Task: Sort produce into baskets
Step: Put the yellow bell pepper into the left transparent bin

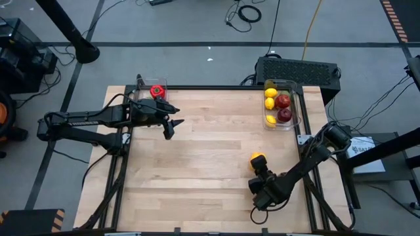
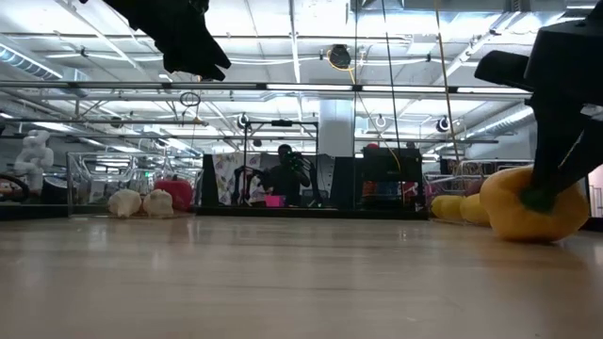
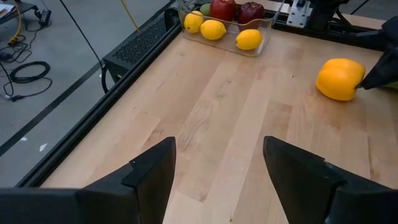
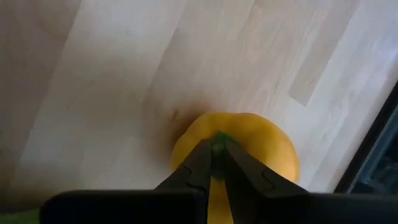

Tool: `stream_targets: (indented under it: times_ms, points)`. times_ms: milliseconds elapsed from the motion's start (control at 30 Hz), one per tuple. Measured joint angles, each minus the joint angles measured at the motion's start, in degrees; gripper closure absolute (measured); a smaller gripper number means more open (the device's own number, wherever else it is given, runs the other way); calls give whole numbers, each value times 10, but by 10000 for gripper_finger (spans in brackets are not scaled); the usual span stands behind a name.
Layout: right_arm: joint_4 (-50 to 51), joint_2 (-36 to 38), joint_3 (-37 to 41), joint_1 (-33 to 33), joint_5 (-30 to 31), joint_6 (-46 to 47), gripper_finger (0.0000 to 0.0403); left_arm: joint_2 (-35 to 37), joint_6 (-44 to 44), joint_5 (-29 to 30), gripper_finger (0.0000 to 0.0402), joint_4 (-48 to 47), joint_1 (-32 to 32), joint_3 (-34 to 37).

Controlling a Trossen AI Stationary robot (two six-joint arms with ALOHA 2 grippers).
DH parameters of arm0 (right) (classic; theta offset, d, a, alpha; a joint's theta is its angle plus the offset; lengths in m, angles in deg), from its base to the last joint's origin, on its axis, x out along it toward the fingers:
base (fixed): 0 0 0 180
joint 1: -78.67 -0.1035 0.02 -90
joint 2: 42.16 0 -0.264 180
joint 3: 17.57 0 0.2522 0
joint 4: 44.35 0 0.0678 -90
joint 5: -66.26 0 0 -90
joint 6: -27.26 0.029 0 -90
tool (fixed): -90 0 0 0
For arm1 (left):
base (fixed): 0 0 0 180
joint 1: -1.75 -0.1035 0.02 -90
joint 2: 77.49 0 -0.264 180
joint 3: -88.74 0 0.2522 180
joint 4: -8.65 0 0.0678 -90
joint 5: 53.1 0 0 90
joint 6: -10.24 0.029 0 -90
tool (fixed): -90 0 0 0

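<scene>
The right gripper [image 4: 213,158] sits low over the near right part of the pale wooden table [image 1: 197,164], its two dark fingers [image 4: 193,168] pressed almost together, pinching the green stem [image 4: 217,142] of a glossy yellow bell pepper [image 1: 258,159] that rests on the boards. Beyond the pepper, along the table's far right edge, a clear rectangular plastic basket [image 1: 294,105] holds yellow lemons [image 1: 270,103] and red apples [image 1: 283,101]. Far left of the pepper, the left gripper [image 3: 217,168] hangs above the table with its fingers spread wide, gripping nothing. Just behind it, at the far left corner, a second clear basket [image 1: 141,88] holds a red pepper [image 1: 157,91].
</scene>
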Motion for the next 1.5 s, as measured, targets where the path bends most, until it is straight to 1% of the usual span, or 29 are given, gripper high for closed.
stream_targets:
  times_ms: [167, 300, 400, 500, 600, 767, 867, 933, 1033, 1133, 1233, 1367, 1433, 1500]
  points:
    - [-1, 0, 0, 4, -10, 10, 393, 0, 0, 0, 153, 0, 0, 0]
    - [-3, 0, -7, 5, -10, 9, 399, 0, 0, 0, 153, 0, 0, 0]
    - [6, 0, -31, 6, -5, 8, 400, 0, 0, 0, 153, 0, 0, 0]
    - [32, 0, -70, 7, 13, 8, 401, 0, 0, 0, 153, 1, 0, 0]
    - [63, 0, -119, 10, 45, 8, 402, 0, 5, 0, 153, 9, 0, 0]
    - [93, 0, -204, 26, 123, 4, 402, 8, 41, -5, 153, 32, 8, 0]
    - [91, 4, -249, 44, 167, -13, 402, 10, 81, -16, 153, 55, 35, 0]
    - [82, 14, -275, 61, 185, -37, 402, 11, 108, -17, 153, 69, 56, 0]
    - [47, 44, -295, 94, 199, -79, 403, 24, 141, 6, 153, 83, 88, -3]
    - [-16, 82, -295, 142, 181, -127, 403, 46, 151, 59, 153, 77, 119, -14]
    - [-105, 112, -295, 206, 128, -177, 402, 72, 152, 93, 153, 75, 150, -17]
    - [-263, 122, -295, 309, 1, -245, 402, 105, 150, 113, 153, 53, 187, -17]
    - [-334, 114, -295, 358, -67, -261, 401, 118, 137, 120, 153, 33, 201, -17]
    - [-385, 99, -295, 405, -115, -264, 401, 131, 122, 121, 153, -7, 212, -17]
